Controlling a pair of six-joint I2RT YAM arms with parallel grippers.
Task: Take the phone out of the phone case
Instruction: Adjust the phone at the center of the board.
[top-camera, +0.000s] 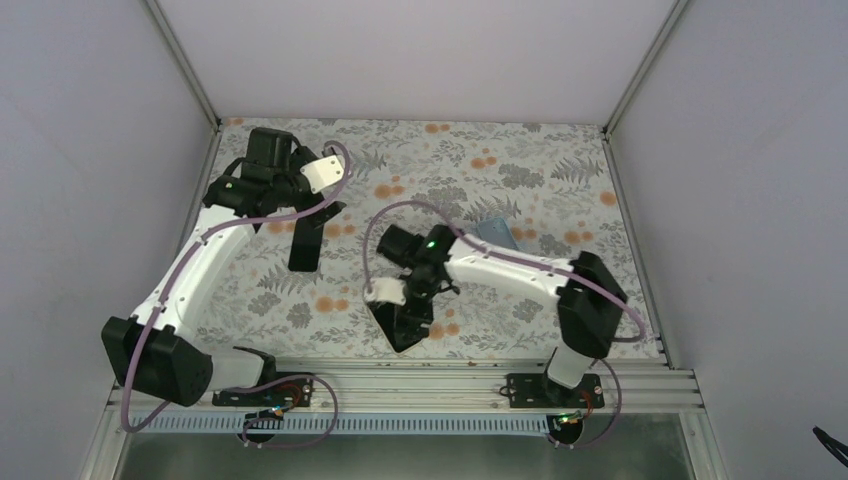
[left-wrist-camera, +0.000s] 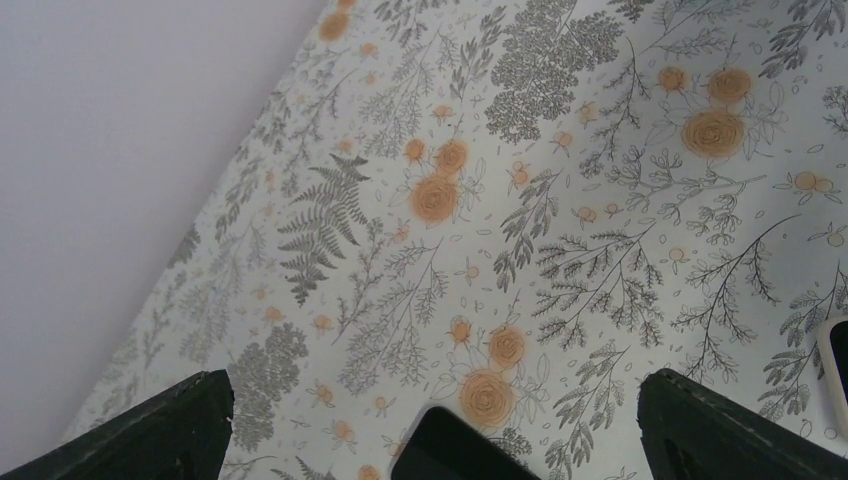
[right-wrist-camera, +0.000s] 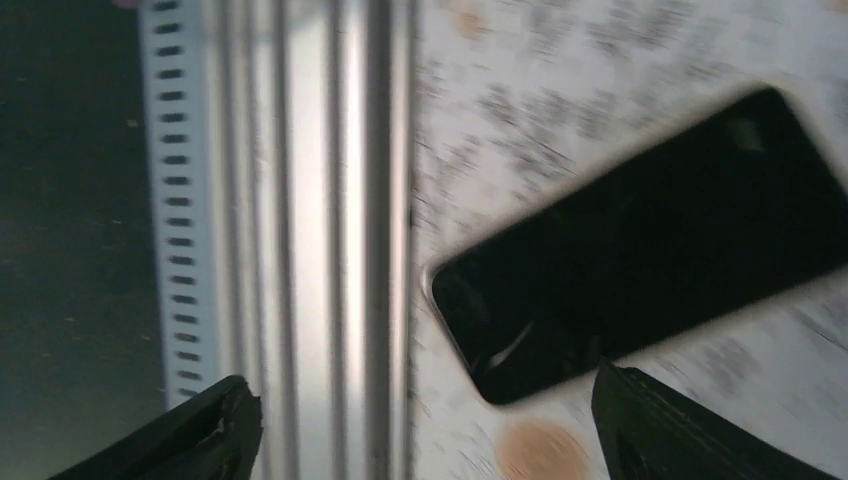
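The light-blue phone case lies on the floral cloth at the back right, partly hidden behind my right arm. A phone with a black screen and a pale rim lies face up close to the metal rail, just ahead of my right gripper. That gripper is open and empty, and it covers most of the phone in the top view. My left gripper is open wide and empty above the end of a plain black phone, which also shows in the top view.
The aluminium rail runs along the table's near edge, right beside the pale-rimmed phone. White walls close in the left, back and right sides. A pale-rimmed dark corner shows at the right edge of the left wrist view. The right wrist view is blurred.
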